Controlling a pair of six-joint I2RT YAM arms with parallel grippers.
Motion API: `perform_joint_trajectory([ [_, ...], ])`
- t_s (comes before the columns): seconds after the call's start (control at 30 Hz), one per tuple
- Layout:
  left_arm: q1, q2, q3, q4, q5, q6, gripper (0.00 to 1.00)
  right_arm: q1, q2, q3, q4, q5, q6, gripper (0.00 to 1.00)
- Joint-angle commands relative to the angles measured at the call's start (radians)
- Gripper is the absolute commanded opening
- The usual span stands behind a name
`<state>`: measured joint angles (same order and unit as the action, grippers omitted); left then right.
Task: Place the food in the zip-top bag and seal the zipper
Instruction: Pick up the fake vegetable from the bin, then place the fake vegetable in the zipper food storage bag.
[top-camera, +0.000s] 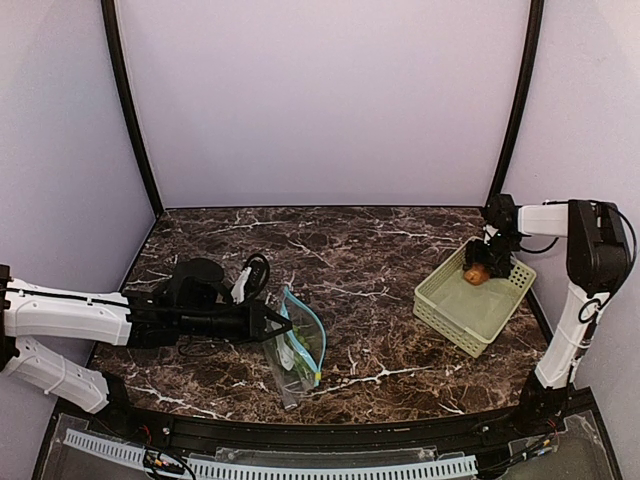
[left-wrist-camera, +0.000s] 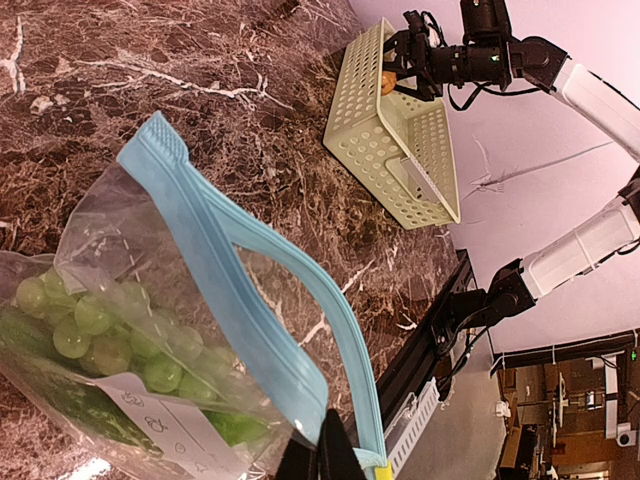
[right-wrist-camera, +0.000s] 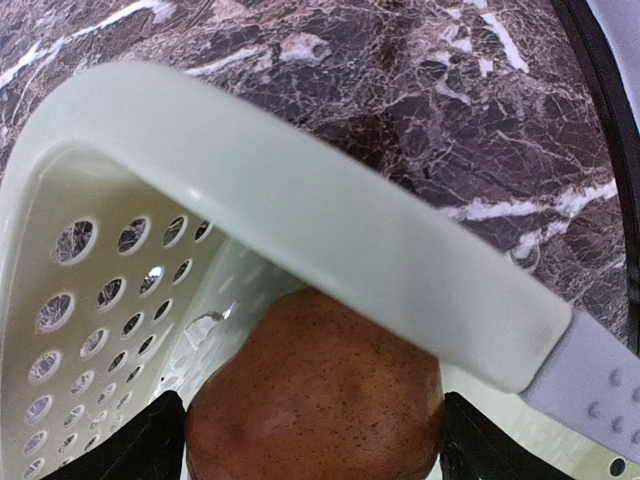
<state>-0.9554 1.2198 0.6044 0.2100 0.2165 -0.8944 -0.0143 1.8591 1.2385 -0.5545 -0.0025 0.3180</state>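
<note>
Potato (right-wrist-camera: 315, 390) sits right in the gap of right pincer (right-wrist-camera: 315, 445), down inside basket (right-wrist-camera: 280, 210), long axis seemingly across the gap. Jaws apart, pads just beside its sides; contact unclear. Bag (top-camera: 300, 345) lies well off to that pincer's left, mouth open, rim clamped in left pincer (top-camera: 272, 322), green food (left-wrist-camera: 100, 330) inside.

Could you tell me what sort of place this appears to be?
Probably a robotics lab test booth: a marble-patterned table walled by plain lilac panels, with what looks like workshop equipment beyond.
</note>
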Motion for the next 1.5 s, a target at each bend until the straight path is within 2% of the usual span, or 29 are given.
perform_joint_trajectory([
  [0.0, 0.008, -0.011, -0.014, 0.002, -0.003, 0.006, 0.01, -0.002, 0.004, 0.011, 0.010, 0.025, 0.000, 0.81],
  [0.27, 0.008, -0.014, -0.014, 0.001, -0.001, 0.006, 0.01, -0.003, -0.004, 0.004, 0.013, 0.021, -0.013, 0.68],
  [0.57, 0.008, -0.026, -0.018, -0.005, -0.003, 0.006, 0.01, -0.002, -0.059, -0.007, -0.001, 0.017, -0.018, 0.67],
  [0.7, 0.009, -0.026, -0.012, -0.004, 0.007, 0.015, 0.01, -0.003, -0.136, -0.030, -0.022, 0.007, -0.028, 0.66],
  [0.9, 0.008, 0.006, 0.038, -0.011, 0.056, 0.062, 0.01, 0.008, -0.327, -0.088, -0.064, -0.086, -0.055, 0.64],
  [1.23, 0.004, 0.139, 0.157, 0.063, 0.159, 0.077, 0.01, 0.286, -0.626, -0.115, -0.147, -0.316, -0.028, 0.63],
  [1.47, 0.001, 0.220, 0.151, 0.145, 0.173, 0.033, 0.01, 0.561, -0.742, -0.193, -0.028, -0.435, 0.114, 0.63],
])
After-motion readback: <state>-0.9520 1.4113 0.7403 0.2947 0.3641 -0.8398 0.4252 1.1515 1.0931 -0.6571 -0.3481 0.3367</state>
